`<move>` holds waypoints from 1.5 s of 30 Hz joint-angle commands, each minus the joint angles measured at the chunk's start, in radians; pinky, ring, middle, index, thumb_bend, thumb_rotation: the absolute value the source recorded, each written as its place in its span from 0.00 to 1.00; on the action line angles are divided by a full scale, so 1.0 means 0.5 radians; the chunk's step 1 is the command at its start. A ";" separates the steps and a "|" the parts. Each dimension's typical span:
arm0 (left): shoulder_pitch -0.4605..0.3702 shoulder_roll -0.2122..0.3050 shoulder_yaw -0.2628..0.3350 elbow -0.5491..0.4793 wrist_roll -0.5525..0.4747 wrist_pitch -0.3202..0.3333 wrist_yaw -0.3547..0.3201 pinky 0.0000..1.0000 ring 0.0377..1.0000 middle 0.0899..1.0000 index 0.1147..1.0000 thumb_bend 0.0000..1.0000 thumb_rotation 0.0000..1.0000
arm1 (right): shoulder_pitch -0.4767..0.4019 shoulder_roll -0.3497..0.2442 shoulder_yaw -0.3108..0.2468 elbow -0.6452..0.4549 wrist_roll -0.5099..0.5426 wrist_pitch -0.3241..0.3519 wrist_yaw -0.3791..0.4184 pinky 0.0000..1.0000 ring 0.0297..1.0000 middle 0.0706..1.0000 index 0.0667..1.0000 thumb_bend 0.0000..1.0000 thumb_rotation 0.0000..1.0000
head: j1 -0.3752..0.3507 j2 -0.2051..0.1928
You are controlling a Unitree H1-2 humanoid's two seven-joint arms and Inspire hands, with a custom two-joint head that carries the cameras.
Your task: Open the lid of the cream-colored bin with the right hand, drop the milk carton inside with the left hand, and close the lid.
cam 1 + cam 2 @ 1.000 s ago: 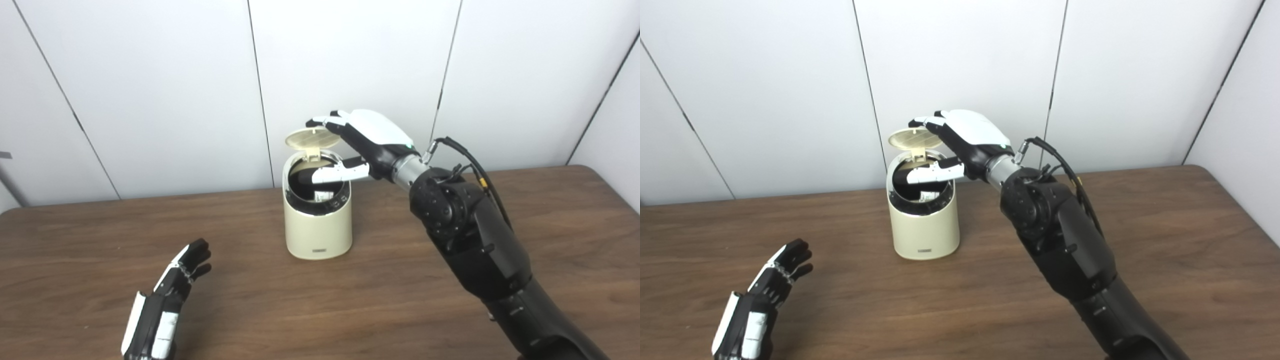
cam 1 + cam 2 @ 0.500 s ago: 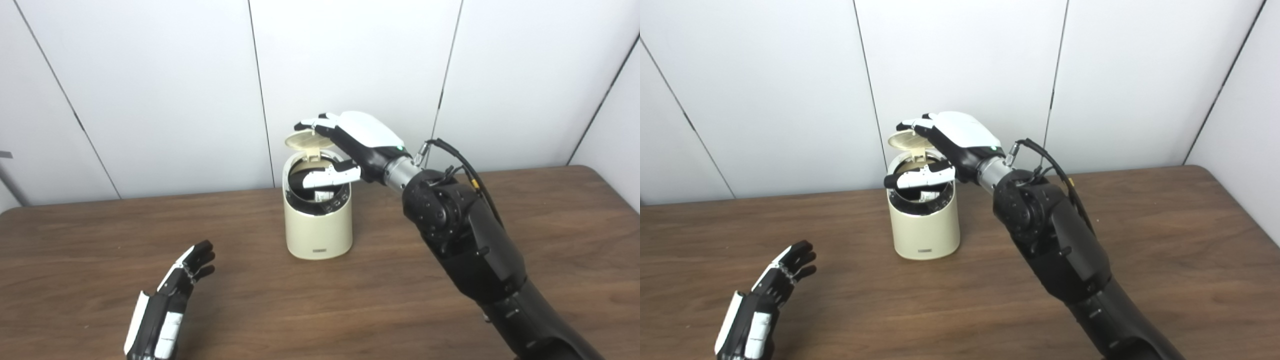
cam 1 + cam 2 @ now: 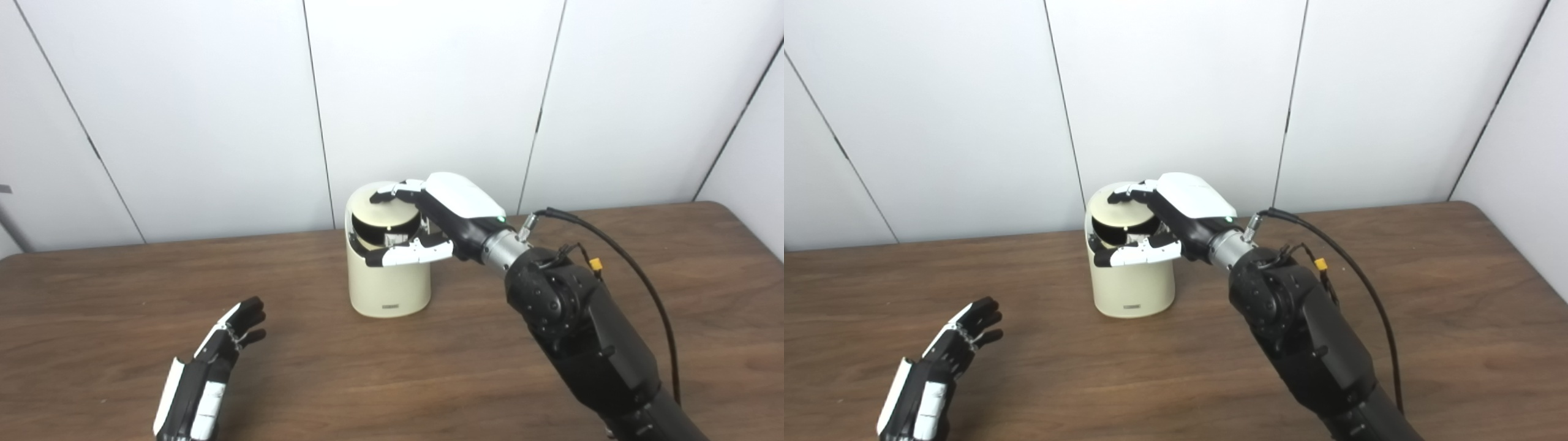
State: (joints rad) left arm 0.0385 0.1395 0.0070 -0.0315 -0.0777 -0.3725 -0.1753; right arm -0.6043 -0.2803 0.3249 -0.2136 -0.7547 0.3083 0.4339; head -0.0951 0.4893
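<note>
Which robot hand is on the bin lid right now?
The right robot hand: its fingers rest on the lid of the cream-colored bin. The left robot hand is open, near the table's front edge, touching nothing.

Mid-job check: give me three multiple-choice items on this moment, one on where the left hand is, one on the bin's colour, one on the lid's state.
1. Where is the left hand?
A. inside the bin
B. over the brown wooden table, near its front-left, apart from the bin
C. on the lid

2. What colour is the body of the round bin?
A. cream
B. red
C. blue

3. How does the round cream lid stand?
A. lying off on the table
B. upright, fully open
C. tilted low over the opening, a dark gap showing at the front, right hand fingers on it

Key: 1 B, the hand hovers open and empty, far from the bin. 2 A, the wall is cream. 3 C, the lid slants over the rim with the fingers resting on top.
</note>
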 commanded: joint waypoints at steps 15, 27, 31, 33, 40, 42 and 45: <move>0.181 -0.076 -0.062 -0.115 0.042 0.167 0.035 0.77 0.86 0.87 0.89 0.73 0.95 | 0.021 -0.012 0.012 -0.166 -0.031 0.100 0.159 0.89 0.87 0.76 0.74 0.72 0.83 | 0.007 0.122; 0.192 -0.081 -0.077 -0.216 0.083 0.274 0.042 0.76 0.86 0.87 0.89 0.73 0.95 | 0.066 0.000 0.058 -0.155 -0.039 0.130 0.183 0.89 0.86 0.77 0.74 0.71 0.77 | 0.029 0.181; 0.186 -0.075 -0.084 -0.235 0.091 0.305 0.038 0.76 0.85 0.87 0.88 0.73 0.94 | 0.094 0.011 0.107 -0.080 -0.050 0.101 0.149 0.91 0.87 0.77 0.74 0.70 0.76 | 0.029 0.181; 0.185 -0.073 -0.082 -0.233 0.089 0.302 0.039 0.75 0.85 0.87 0.88 0.72 0.94 | 0.096 0.012 0.125 -0.054 -0.064 0.118 0.153 0.92 0.87 0.78 0.74 0.71 0.78 | 0.030 0.172; 0.192 -0.068 -0.084 -0.243 0.093 0.295 0.036 0.75 0.85 0.87 0.88 0.72 0.93 | 0.123 0.031 0.172 0.038 -0.074 0.143 0.142 0.94 0.88 0.79 0.74 0.71 0.79 | 0.034 0.179; 0.195 -0.068 -0.087 -0.248 0.094 0.296 0.035 0.75 0.85 0.87 0.88 0.72 0.94 | 0.129 0.031 0.191 0.053 -0.086 0.162 0.162 0.94 0.89 0.79 0.75 0.71 0.80 | 0.040 0.185; 0.199 -0.074 -0.091 -0.256 0.091 0.301 0.036 0.75 0.85 0.87 0.88 0.72 0.94 | 0.143 0.038 0.218 0.070 -0.112 0.212 0.206 0.95 0.90 0.80 0.76 0.72 0.82 | 0.045 0.187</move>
State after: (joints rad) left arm 0.1244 0.1086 -0.0310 -0.1436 -0.0375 -0.2138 -0.1631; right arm -0.5539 -0.2643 0.4024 -0.2303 -0.8106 0.3814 0.4688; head -0.0721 0.5829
